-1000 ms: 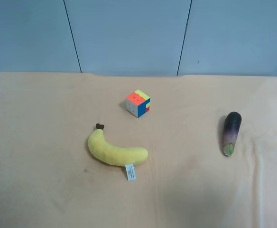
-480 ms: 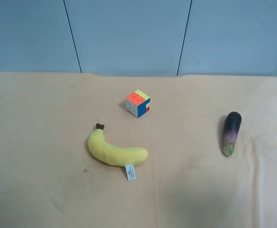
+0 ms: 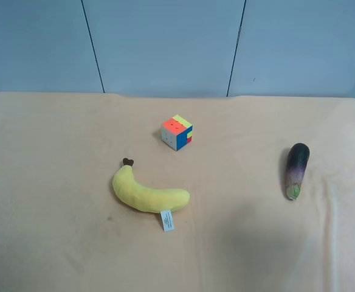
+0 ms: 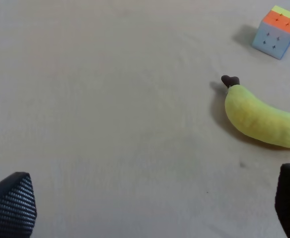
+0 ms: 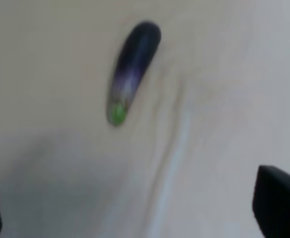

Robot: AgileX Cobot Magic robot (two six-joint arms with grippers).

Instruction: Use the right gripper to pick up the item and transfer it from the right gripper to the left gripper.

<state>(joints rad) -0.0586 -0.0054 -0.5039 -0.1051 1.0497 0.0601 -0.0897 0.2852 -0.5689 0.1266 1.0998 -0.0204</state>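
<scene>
The toy eggplant (image 3: 296,170) lies on the tan cloth at the exterior high view's right, dark purple end farther from the camera, greenish stem end nearer. The blurred right wrist view shows it (image 5: 133,70) lying free, well ahead of my right gripper (image 5: 135,210). That gripper is open and empty, with only its two black fingertips (image 5: 278,201) showing at the frame's corners. My left gripper (image 4: 150,206) is open and empty too, its fingertips (image 4: 12,204) wide apart above bare cloth. Neither arm shows in the exterior high view.
A yellow plush banana (image 3: 146,192) with a white tag lies at the middle of the cloth and shows in the left wrist view (image 4: 261,117). A multicoloured puzzle cube (image 3: 177,132) sits behind it. The cloth-covered table (image 3: 56,182) ends at a blue wall.
</scene>
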